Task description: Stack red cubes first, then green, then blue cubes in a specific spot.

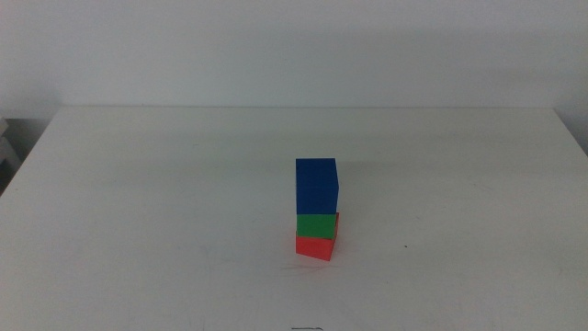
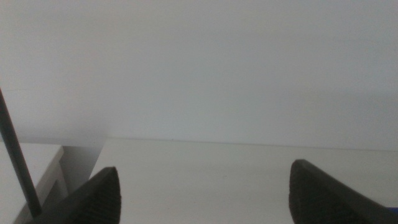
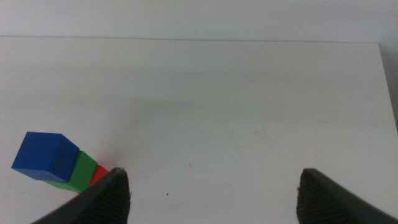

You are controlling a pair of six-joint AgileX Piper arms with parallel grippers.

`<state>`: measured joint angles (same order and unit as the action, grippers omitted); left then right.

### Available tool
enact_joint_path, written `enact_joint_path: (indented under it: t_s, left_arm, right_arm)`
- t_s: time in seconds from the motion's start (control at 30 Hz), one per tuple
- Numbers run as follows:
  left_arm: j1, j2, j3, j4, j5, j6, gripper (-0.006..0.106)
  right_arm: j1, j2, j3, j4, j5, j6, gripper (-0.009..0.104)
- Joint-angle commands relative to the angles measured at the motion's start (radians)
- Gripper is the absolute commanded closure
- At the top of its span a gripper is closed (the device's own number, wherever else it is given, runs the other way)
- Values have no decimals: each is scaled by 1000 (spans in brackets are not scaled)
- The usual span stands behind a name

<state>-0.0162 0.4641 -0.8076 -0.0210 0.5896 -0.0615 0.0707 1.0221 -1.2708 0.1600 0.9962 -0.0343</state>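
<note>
Both pincers hang wide open and hold nothing: the left pincer (image 2: 205, 193) looks out over bare white surface (image 1: 138, 184) toward the wall, and the right pincer (image 3: 214, 193) is lifted clear, with the stack just outside its one jaw. Neither arm shows in the middle view, so both appear to wait off to the sides.

Largest first, the surface carries only the tower. Beside the right pincer stands the blue cube (image 1: 317, 186) on top, the green cube (image 1: 317, 225) under it, and the red cube (image 1: 314, 246) at the bottom, resting on the specific spot (image 1: 299, 267) near a faint scuff line. The three touch face to face, though the red one sits turned a little against the two above — a slight twist, not a lean that I can see.

By my reading the stacking is done — what remains is only to stay away. Doing that well means keeping the open jaws off the tower, withdrawing upward and outward rather than sweeping sideways past the blue cube.
</note>
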Motion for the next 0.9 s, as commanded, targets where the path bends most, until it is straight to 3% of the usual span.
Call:
enact_joint_path:
  t_s: [0.0,0.1,0.2,0.47,0.77,0.83,0.87]
  left_arm:
    - [-3,8,-25,2,-76,-16,9]
    - [-3,8,-25,2,-78,-16,9]
    - [-3,-37,30,27,-175,-16,9]
    - [-3,-226,355,34,-516,-16,9]
    - [-3,-406,673,27,-547,-16,9]
    - [-3,-433,724,27,-545,-16,9]
    - [-3,-442,759,27,-547,-16,9]
  right_arm:
    - [-8,-8,-19,5,-65,-13,20]
    - [-8,-26,15,-6,-82,-13,20]
    - [-8,-125,150,-40,-239,-13,20]
    - [-8,-459,598,-43,-790,-13,20]
    - [-8,-867,1031,-49,-857,-13,20]
    - [-8,-923,1105,-82,-857,-13,20]
    - [-8,-976,1162,-131,-856,-13,20]
